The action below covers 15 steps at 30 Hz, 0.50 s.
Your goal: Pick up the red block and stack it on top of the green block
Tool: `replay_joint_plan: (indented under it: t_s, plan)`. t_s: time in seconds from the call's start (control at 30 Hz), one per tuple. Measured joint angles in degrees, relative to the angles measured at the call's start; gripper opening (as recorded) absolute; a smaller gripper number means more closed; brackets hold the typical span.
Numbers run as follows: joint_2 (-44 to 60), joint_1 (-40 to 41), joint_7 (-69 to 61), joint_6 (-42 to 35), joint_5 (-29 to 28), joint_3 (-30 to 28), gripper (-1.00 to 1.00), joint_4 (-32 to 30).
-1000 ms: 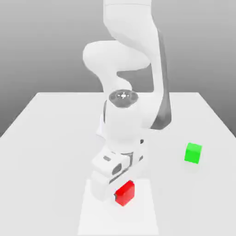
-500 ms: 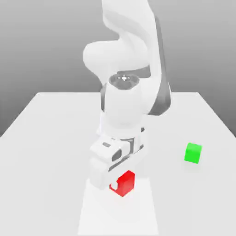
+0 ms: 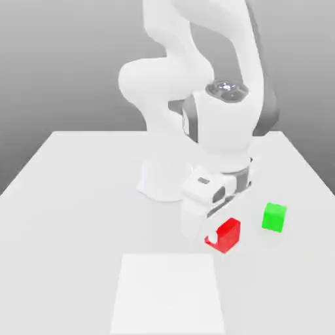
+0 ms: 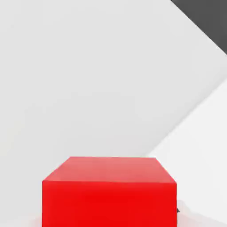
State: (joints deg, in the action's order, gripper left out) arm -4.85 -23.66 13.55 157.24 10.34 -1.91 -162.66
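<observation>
Since a second ago we carry the red block (image 3: 224, 235) up off the counter (image 3: 72, 196) and toward the exterior view's right. Our gripper (image 3: 214, 237) is clamped on it. One green block (image 3: 274, 217) sits at its three o'clock, near but apart. One red block, one green.

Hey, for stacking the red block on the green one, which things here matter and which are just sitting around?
Part of the job:
- red block, held in the gripper
- green block, resting on the table toward the exterior view's right

Just lying about:
- pale square patch on the table, near the front edge
</observation>
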Motion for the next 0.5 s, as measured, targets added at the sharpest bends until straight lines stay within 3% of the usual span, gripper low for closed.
replay_joint_plan:
  t_s: [0.5]
  plan:
    - [-7.8, -10.0, 27.2, -3.2, 5.0, 14.1, -1.0, -3.6]
